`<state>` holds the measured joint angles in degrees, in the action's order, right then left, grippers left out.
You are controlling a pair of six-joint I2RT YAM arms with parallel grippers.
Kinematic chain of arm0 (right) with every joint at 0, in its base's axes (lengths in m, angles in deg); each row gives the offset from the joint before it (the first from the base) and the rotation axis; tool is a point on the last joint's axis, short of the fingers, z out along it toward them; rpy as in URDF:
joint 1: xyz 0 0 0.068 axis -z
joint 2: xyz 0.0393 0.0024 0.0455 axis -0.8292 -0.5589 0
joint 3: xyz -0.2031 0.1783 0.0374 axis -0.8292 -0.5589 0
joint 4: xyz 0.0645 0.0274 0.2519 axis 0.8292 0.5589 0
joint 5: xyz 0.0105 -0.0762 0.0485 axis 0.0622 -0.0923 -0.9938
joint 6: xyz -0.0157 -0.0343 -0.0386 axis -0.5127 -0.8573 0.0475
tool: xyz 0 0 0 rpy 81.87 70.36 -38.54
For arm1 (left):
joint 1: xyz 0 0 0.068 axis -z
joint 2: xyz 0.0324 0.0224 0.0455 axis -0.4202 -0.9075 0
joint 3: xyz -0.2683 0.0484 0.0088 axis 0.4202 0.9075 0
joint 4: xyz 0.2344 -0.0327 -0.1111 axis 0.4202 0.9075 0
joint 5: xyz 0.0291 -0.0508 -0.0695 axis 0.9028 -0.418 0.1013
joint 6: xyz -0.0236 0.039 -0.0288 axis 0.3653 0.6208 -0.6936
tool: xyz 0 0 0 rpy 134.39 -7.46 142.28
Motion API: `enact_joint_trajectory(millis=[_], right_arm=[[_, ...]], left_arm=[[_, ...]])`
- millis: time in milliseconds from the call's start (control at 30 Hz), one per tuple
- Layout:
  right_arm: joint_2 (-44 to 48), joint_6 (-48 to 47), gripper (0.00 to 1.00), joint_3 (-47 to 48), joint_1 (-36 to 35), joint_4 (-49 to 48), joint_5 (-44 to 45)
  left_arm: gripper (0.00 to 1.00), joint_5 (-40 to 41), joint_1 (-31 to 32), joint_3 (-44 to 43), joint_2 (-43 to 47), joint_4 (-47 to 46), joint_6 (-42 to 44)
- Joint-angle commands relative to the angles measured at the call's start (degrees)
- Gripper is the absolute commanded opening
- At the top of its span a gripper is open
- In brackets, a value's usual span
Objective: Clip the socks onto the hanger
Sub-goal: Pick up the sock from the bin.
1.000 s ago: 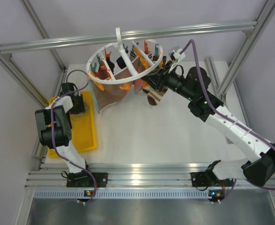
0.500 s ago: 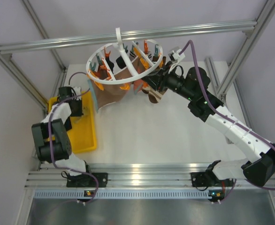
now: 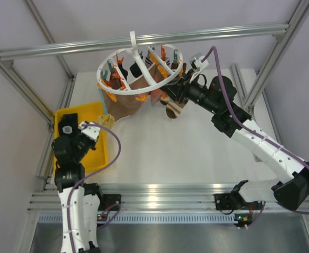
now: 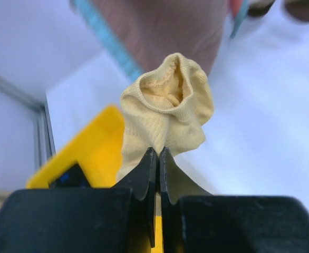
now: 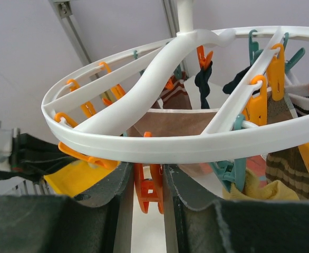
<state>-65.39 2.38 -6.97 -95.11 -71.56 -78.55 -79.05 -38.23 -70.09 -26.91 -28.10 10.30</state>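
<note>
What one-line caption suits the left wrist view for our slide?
Left tool shut on a pale yellow sock, beside the yellow tray.

Orange clip [image 5: 148,190]; sock [image 4: 165,105] yellow, perhaps cream

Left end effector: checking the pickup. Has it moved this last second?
Yes: the end effector went right, from over the yellow tray to its right rim, gripping a sock.

A yellow rectangular plastic tray [image 3: 86,112] lies flat at the left edge of the white bench [image 3: 186,153], its long sides running front to back. A silver aluminium frame bar [image 3: 196,36] spans overhead at the far side. Grooved aluminium rails [image 3: 165,196] line the bench's near edge.
</note>
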Motion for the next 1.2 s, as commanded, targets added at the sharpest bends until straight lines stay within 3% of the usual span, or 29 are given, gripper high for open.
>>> enact_joint_trajectory(millis=[0,133,200,267,400,567,700,867,1167], right_arm=[[-0.73,0.47,0.0,-0.82,0.77,-1.51,3.89],[-0.99,1.0,0.0,-0.91,0.77,-2.03,3.1],[-1.34,1.43,0.0,-0.65,0.77,-2.21,2.75],[-1.61,1.79,0.0,-0.47,0.77,-2.39,2.49],[-2.57,2.66,0.0,0.4,0.77,-2.39,1.7],[-2.66,2.93,0.0,0.58,0.77,-2.39,1.78],[-1.79,4.07,0.0,-0.21,0.77,-2.65,0.73],[-1.17,5.04,0.0,-0.47,0.86,-2.3,-0.24],[-0.2,5.39,0.0,-1.53,0.77,-2.65,-2.17]], left_arm=[[0.0,-17.52,0.03,2.21,6.31,-9.14,-3.07],[0.0,-29.04,0.64,3.88,6.33,-22.74,-18.87],[0.0,-27.31,2.48,4.5,5.01,-27.96,-22.61],[0.0,-25.03,7.74,3.71,2.2,-27.88,-19.91],[0.0,-15.47,23.44,-1.8,-4.91,-25.34,-12.63],[0.0,-4.12,37.1,-5.96,-11.69,-23.74,-6.63],[0.0,9.95,47.38,-5.7,-14.68,-28.66,-5.67],[0.0,17.33,50.91,-6.57,-19.87,-35.51,-6.62],[0.0,21.56,51.01,-8.86,-24.18,-39.91,-10.58]])
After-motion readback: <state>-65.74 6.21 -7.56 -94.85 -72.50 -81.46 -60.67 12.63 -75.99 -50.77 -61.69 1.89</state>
